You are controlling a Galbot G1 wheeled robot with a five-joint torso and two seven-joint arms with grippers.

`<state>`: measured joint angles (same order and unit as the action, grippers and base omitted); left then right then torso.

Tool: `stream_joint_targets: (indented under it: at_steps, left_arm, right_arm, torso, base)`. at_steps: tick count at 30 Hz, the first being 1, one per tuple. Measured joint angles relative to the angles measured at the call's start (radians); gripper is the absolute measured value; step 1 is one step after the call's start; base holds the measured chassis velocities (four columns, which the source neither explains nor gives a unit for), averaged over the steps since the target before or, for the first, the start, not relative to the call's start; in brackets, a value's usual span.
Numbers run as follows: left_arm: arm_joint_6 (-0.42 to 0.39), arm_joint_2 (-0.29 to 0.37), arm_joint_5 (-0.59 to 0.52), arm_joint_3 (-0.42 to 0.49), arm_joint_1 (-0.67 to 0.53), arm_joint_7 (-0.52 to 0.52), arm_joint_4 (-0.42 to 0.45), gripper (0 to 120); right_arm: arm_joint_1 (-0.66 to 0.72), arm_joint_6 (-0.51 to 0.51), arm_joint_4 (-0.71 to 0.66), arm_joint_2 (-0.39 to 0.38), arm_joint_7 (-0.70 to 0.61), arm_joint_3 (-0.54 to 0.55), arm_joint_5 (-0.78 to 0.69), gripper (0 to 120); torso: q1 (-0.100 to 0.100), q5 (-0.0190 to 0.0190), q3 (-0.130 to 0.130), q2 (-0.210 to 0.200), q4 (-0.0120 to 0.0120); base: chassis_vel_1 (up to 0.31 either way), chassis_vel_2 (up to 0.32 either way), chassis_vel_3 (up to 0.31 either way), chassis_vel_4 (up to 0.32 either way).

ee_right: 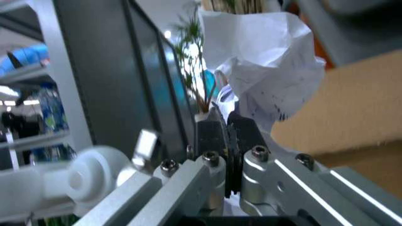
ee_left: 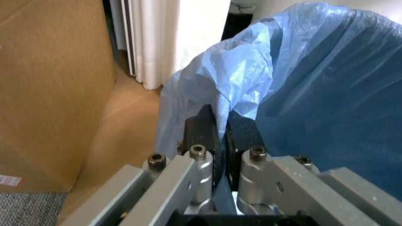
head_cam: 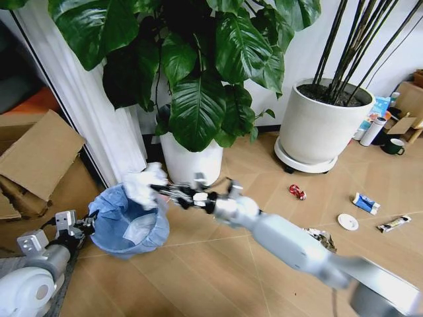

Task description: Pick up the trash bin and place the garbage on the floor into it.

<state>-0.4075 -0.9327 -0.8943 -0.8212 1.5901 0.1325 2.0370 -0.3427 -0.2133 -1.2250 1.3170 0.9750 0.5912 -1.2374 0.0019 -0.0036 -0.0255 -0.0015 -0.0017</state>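
The left gripper (head_cam: 84, 224) sits at about eight o'clock in the head view, its fingers (ee_left: 204, 129) pinched tight on the crinkled light-blue bag folded over the rim of the trash bin (head_cam: 129, 221), which hangs tilted above the floor (head_cam: 218, 277) with its mouth turned up and toward the middle of the room. The right gripper (head_cam: 162, 189) reaches in from five o'clock across the frame and ends just past the bin's far rim, at roughly one o'clock from the bin; its fingers (ee_right: 242, 129) are closed hard on a crumpled white tissue (head_cam: 144, 180) that bulges out beyond the fingertips above the bin's rim. More white paper (head_cam: 139, 231) lies inside the bag. Close behind the bin at twelve o'clock stands a white planter (head_cam: 192, 162) with broad green leaves, and a white curtain (head_cam: 99, 119) falls to the floor at eleven o'clock, with flattened cardboard (head_cam: 39, 155) at nine. The herringbone floor opens wider toward three o'clock, where a crushed red can (head_cam: 297, 192), a blue-white wrapper (head_cam: 365, 203), a white round lid (head_cam: 347, 222), a small tube (head_cam: 394, 224) and a crumpled metallic scrap (head_cam: 322, 238) lie well apart from each other, in front of a second large white planter (head_cam: 320, 129) at two o'clock.
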Motion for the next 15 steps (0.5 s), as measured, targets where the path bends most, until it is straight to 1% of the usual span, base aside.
stream_joint_targets:
  at_steps: [1, 2, 3, 4, 7, 9, 11, 12, 13, 14, 15]
  left_arm:
    - [-0.003, 0.003, -0.004, 0.000, 0.000, 0.000, 0.003, 0]
    - [-0.003, 0.003, -0.004, 0.000, 0.000, 0.000, 0.003, 0]
    - [-0.007, 0.006, -0.010, 0.000, -0.002, 0.002, 0.008, 0]
    - [-0.013, 0.012, -0.021, -0.002, -0.005, 0.005, 0.015, 0]
    - [-0.021, 0.019, -0.035, -0.005, -0.008, 0.013, 0.022, 0]
    - [-0.024, 0.024, -0.044, -0.007, -0.012, 0.015, 0.023, 0]
    - [-0.025, 0.026, -0.046, -0.007, -0.015, 0.015, 0.023, 0]
    - [-0.025, 0.026, -0.046, -0.007, -0.015, 0.015, 0.023, 0]
    - [-0.025, 0.028, -0.046, -0.008, -0.017, 0.015, 0.021, 0]
    - [-0.026, 0.029, -0.047, -0.008, -0.019, 0.015, 0.020, 0]
    - [-0.026, 0.030, -0.048, -0.008, -0.021, 0.016, 0.019, 0]
  right_arm:
    - [0.024, 0.002, 0.037, 0.017, 0.002, 0.024, 0.003, 0]
    - [0.024, 0.002, 0.037, 0.017, 0.002, 0.024, 0.003, 0]
    - [0.040, 0.005, 0.065, 0.027, 0.003, 0.036, 0.011, 0]
    - [0.058, 0.010, 0.101, 0.039, 0.003, 0.052, 0.030, 0]
    - [0.066, 0.019, 0.124, 0.042, -0.002, 0.072, 0.041, 0]
    - [0.068, 0.026, 0.143, 0.042, -0.008, 0.083, 0.058, 8]
    - [0.069, 0.031, 0.153, 0.038, -0.011, 0.091, 0.082, 19]
    - [0.069, 0.031, 0.153, 0.038, -0.011, 0.091, 0.082, 19]
    - [0.073, 0.033, 0.158, 0.033, -0.015, 0.096, 0.101, 22]
    - [0.077, 0.035, 0.159, 0.029, -0.019, 0.098, 0.108, 28]
    - [0.081, 0.036, 0.159, 0.025, -0.024, 0.099, 0.111, 31]
  torso:
    - [0.000, 0.0000, 0.000, 0.000, -0.0001]
    - [0.000, 0.0000, 0.000, 0.000, -0.0001]
    - [0.000, 0.0001, 0.000, 0.000, -0.0002]
    - [0.000, 0.0001, 0.000, 0.000, -0.0006]
    - [0.000, 0.0002, 0.000, 0.000, -0.0008]
    - [0.000, 0.0002, 0.000, 0.000, -0.0008]
    - [0.000, 0.0002, 0.000, 0.000, -0.0007]
    - [0.000, 0.0002, 0.000, 0.000, -0.0007]
    - [0.000, 0.0002, 0.000, 0.000, -0.0007]
    - [0.000, 0.0002, 0.000, 0.000, -0.0006]
    - [0.000, 0.0002, 0.000, 0.000, -0.0006]
  base:
    - [0.000, 0.000, 0.000, 0.000]
    - [0.000, 0.000, 0.000, 0.000]
    - [0.000, 0.000, 0.000, 0.000]
    - [0.000, 0.000, 0.000, 0.000]
    - [0.000, 0.000, 0.000, 0.000]
    - [0.000, 0.000, 0.000, 0.000]
    - [0.000, 0.000, 0.000, 0.000]
    - [0.000, 0.000, 0.000, 0.000]
    - [0.000, 0.000, 0.000, 0.000]
    - [0.000, 0.000, 0.000, 0.000]
    - [0.000, 0.000, 0.000, 0.000]
